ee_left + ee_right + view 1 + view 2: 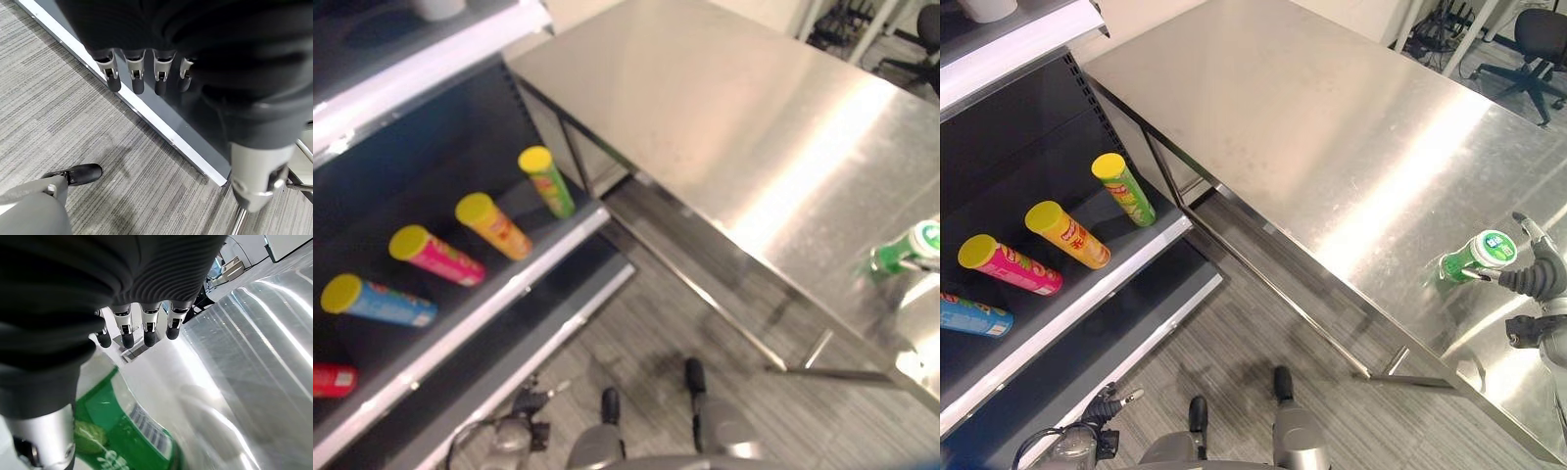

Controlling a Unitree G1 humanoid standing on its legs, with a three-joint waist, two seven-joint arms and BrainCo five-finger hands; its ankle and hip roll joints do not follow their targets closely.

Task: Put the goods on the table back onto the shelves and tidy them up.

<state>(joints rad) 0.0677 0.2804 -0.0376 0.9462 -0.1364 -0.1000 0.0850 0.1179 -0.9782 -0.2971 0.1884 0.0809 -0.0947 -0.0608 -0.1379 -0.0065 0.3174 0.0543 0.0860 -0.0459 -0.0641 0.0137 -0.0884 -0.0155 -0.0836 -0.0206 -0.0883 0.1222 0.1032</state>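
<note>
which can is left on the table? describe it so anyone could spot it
On the steel table, look to its near right corner, where the robot's right hand reaches in. The green can with a white lid stands there upright by the fingers. Every other can, yellow-lidded, sits on the dark shelf to the left.

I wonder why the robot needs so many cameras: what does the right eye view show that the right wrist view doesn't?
Right eye view adds: the shelf with yellow-lidded cans standing on it, and the floor. Right wrist view adds: the barcode up close. Both: the green can, the right hand, the steel table.
</note>
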